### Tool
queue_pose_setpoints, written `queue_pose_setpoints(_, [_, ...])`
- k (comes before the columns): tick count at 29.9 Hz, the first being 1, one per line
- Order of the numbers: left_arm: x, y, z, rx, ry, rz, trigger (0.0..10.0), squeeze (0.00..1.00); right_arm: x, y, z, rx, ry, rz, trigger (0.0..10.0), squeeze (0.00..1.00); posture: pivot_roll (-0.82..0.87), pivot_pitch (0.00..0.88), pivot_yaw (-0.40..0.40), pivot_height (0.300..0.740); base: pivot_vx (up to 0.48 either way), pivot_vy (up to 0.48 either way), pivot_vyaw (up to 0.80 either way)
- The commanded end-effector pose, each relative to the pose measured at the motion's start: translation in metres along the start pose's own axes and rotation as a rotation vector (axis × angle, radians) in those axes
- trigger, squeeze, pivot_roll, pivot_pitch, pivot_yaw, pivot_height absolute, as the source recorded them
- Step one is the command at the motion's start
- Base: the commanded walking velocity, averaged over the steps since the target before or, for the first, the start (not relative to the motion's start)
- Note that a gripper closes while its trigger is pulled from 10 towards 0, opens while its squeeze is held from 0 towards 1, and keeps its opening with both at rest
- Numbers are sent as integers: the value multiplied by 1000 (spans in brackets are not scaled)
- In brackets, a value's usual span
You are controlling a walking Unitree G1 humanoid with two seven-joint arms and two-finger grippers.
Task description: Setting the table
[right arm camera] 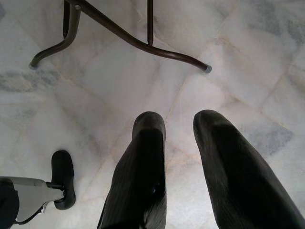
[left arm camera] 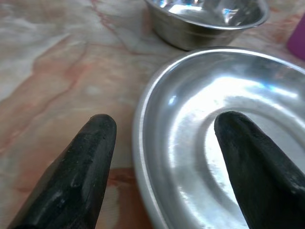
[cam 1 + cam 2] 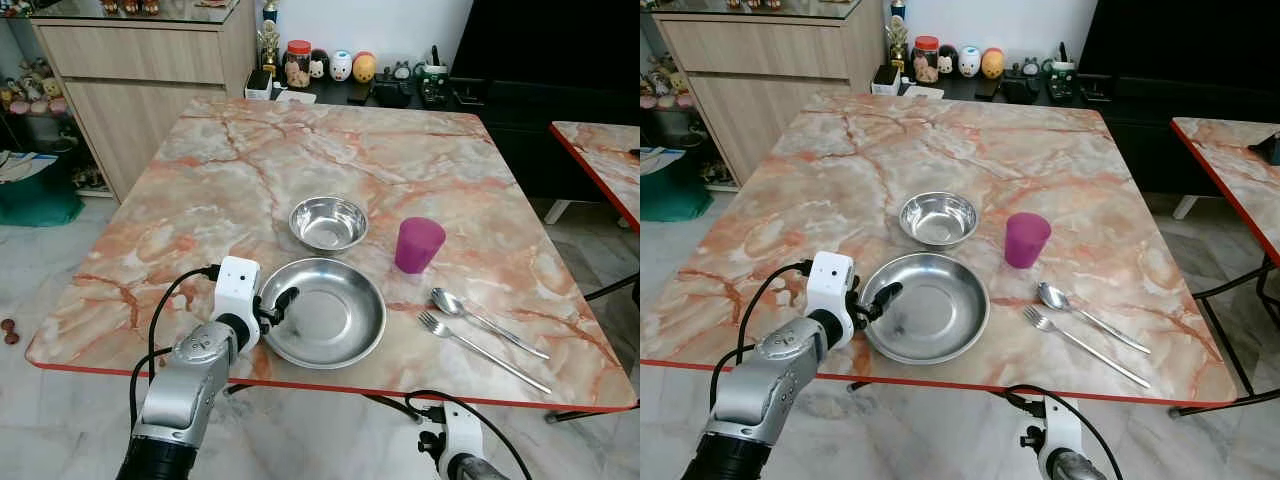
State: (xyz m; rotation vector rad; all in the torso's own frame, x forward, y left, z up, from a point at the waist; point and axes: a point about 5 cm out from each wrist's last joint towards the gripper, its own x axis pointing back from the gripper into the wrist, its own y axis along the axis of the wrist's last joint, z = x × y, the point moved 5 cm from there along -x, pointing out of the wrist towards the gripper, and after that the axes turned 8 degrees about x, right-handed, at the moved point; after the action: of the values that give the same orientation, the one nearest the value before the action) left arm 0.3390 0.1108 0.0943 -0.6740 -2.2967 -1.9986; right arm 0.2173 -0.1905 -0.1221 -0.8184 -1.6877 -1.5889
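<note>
Left gripper (image 3: 279, 308): fingers (image 2: 90, 162) spread wide, straddling the near-left rim of the large steel plate (image 3: 335, 315), one inside, one outside on the marble table (image 3: 240, 170); nothing clenched. The plate lies at the table's near edge. Just behind it, a small steel bowl (image 3: 328, 222); to the right, a purple cup (image 3: 418, 245). Spoon (image 3: 480, 318) and fork (image 3: 482, 352) lie side by side right of the plate. Right gripper (image 1: 178, 138): hangs below the table, fingers slightly parted over the tiled floor (image 1: 228, 43), empty.
</note>
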Motion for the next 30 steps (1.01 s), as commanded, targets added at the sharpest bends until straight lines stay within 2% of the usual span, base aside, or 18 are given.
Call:
queue_pose_setpoints(1, [-2, 0, 0, -24, 12, -6, 10000, 0, 0, 1, -3, 10, -5, 1, 10000, 0, 143, 0, -65, 740, 0, 0, 0])
queue_pose_setpoints(5, [-4, 0, 7, -19, 52, -20, 10000, 0, 0, 2, -2, 15, -3, 1, 10000, 0, 141, 0, -66, 740, 0, 0, 0])
queue_pose_setpoints(12, [-4, -3, 10, -15, 61, -12, 10000, 0, 0, 2, -2, 19, -1, 0, 10000, 0, 143, 0, -66, 740, 0, 0, 0])
queue_pose_setpoints(21, [-5, -17, 13, -31, 84, 31, 10000, 0, 0, 2, -3, 24, 1, 1, 10000, 0, 141, 0, -64, 740, 0, 0, 0])
queue_pose_setpoints(24, [-4, -20, 20, -29, 116, 43, 10000, 0, 0, 2, -3, 27, 2, 1, 10000, 0, 140, 0, -64, 740, 0, 0, 0])
queue_pose_setpoints(30, [-4, -23, 19, -31, 108, 55, 10000, 0, 0, 1, -3, 33, 4, 2, 10000, 0, 141, 0, -65, 740, 0, 0, 0])
